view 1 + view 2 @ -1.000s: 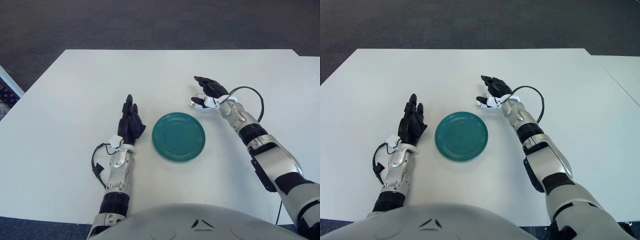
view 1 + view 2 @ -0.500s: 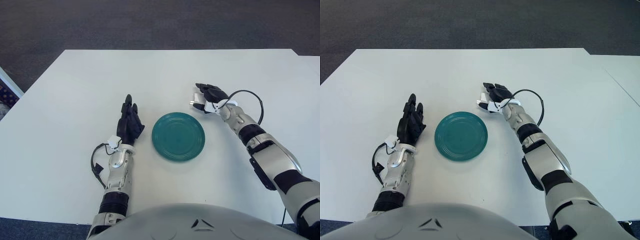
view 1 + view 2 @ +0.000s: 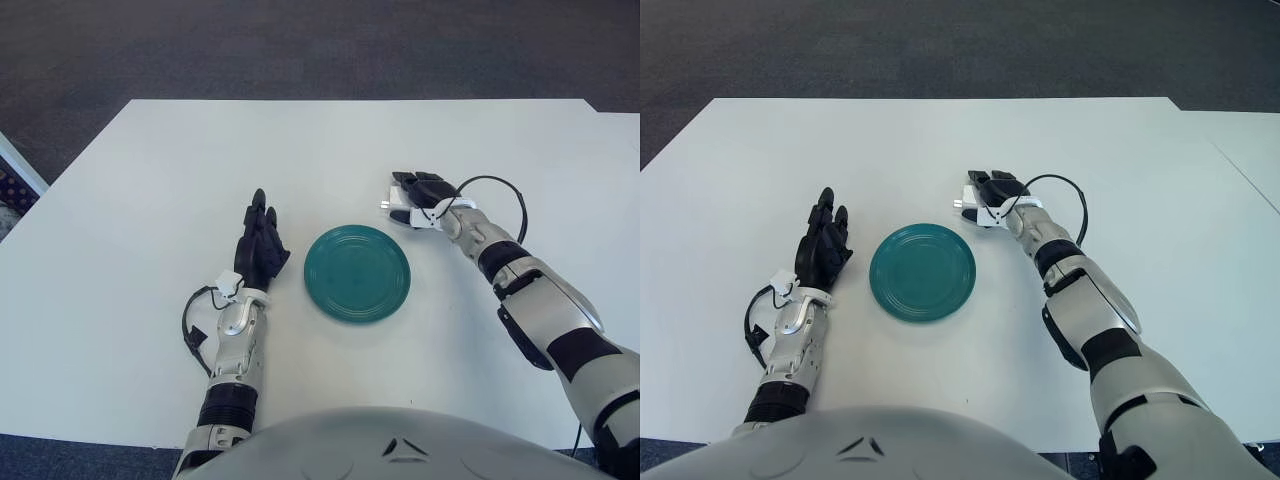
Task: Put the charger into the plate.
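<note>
Two changes were noted against the earlier pictures: the right hand (image 3: 420, 192) had lowered toward the table (image 3: 130, 190), and its fingers, which a second before were spread above the charger (image 3: 397, 204), had come down over it, still spread. Half a second before, the hand sat slightly higher and further left; it had since settled lower and a little nearer the right.

The charger, a small white block, lay under and against the dark fingers (image 3: 992, 183) of the right hand, on the white table just beyond the far right edge of the plate (image 3: 357, 272). Its left end showed clear of the fingers. The fingers were still open over it. It was resting on the table.

The green plate stood near the middle of the table, apart from the charger, with bare table between them. A black cable (image 3: 500, 190) looped from the right wrist.

The left hand (image 3: 261, 247) showed just left of the plate, fingers straight and together, pointing far, holding nothing; it matched its earlier position.
</note>
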Motion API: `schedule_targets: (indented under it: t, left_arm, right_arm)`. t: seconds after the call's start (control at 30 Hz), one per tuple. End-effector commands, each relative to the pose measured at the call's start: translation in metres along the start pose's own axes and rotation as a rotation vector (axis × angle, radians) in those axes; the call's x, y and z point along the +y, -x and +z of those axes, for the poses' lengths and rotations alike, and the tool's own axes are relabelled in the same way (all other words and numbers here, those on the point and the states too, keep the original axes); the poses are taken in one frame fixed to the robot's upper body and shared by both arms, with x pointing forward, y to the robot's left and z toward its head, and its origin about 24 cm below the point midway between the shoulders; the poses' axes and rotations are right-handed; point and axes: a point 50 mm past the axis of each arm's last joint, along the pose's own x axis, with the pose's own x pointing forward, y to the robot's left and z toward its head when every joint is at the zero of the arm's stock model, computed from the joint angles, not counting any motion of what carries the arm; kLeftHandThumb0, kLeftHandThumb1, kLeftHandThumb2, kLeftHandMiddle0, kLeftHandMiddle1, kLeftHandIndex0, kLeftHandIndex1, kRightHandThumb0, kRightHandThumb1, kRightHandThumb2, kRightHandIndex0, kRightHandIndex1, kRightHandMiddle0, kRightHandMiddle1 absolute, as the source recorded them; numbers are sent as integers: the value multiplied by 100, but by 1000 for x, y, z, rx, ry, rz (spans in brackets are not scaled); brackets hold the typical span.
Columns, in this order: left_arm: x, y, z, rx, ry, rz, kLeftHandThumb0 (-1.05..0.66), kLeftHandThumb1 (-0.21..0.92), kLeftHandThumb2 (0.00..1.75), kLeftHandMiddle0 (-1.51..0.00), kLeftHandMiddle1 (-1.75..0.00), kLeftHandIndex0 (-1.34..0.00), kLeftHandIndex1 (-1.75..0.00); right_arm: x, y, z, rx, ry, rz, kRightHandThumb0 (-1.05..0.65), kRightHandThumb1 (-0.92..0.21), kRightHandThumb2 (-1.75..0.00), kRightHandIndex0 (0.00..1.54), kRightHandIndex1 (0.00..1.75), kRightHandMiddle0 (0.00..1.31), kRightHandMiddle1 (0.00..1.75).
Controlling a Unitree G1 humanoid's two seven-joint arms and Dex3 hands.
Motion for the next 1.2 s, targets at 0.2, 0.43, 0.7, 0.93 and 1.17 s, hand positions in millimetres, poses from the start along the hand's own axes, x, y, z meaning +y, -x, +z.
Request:
schedule_targets:
  t: [0.2,0.43,0.7,0.93,1.17]
  left_arm:
    - [-3,2,-3,14,12,4,-105,92,85,0,0,0,-1]
    - [-7,1,0,9,10,4,-105,92,89,0,0,-1,-1]
    - [-9,0,4,-6,62,-1,-105,92,94,0,0,-3,-3]
    - [-12,0,7,-22,93,-6,-105,92,93,0,0,-4,-3]
    - [-14,-1,11,-42,105,-8,-105,92,92,0,0,-4,-4]
  right_arm:
    - [24,8,-13,40,177,160,-101,-92,-73,0,0,0,1]
    - [34,13,-20,8,368,203,-96,-92,-70,2,1,1,0]
    - [36,18,-29,13,425,171,-89,-92,-62,31,3,3,47]
    - [21,16,-35,7,489,120,-85,-92,-51,33,138,1,152]
    - [12,12,-30,-4,486,92,-66,-92,-48,67,172,44,173]
